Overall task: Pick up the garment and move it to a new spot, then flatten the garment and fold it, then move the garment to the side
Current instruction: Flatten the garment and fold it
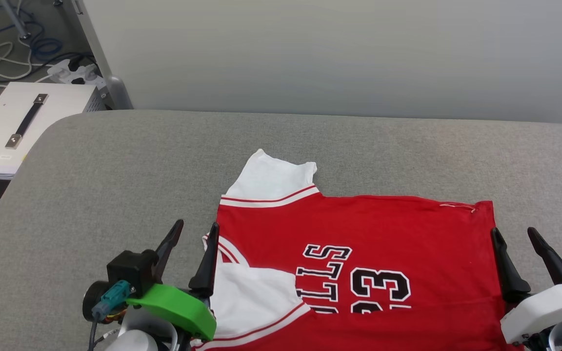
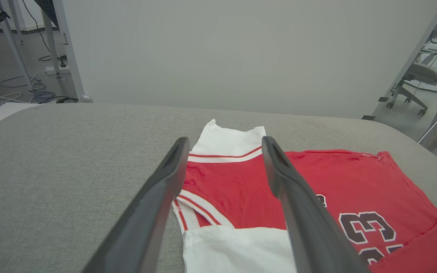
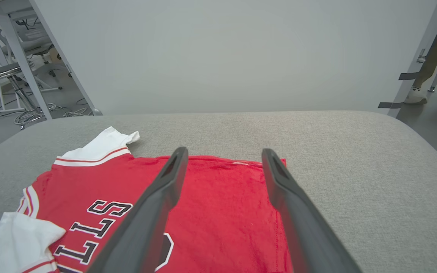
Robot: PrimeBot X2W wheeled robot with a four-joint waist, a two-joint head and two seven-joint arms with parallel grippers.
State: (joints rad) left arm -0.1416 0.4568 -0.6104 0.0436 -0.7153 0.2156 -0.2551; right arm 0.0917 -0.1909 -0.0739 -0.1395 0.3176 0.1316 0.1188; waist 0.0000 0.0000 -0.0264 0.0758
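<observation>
On the bench (image 1: 115,170), near its front edge and right of its middle: the garment (image 1: 359,229), spread sideways, collar end to the left, hem to the right. Toward the back edge, the far white sleeve (image 1: 273,178) out flat; the near sleeve (image 1: 251,292) folded in over the red body, covering the start of the lettering (image 1: 325,273).

At the collar end, the left gripper (image 1: 197,224), fingers spread wide with nothing between them. At the hem edge, the right gripper (image 1: 512,230), likewise wide apart and empty.

Probably light, limp knit cloth: no stiffness, sure to sag and crease wherever unsupported, apt to drag on the rough grey cover rather than slide. Best pinched at two well-separated spots, shoulder on the left and hem corner on the right, catching every layer there, then carried taut between the arms.
</observation>
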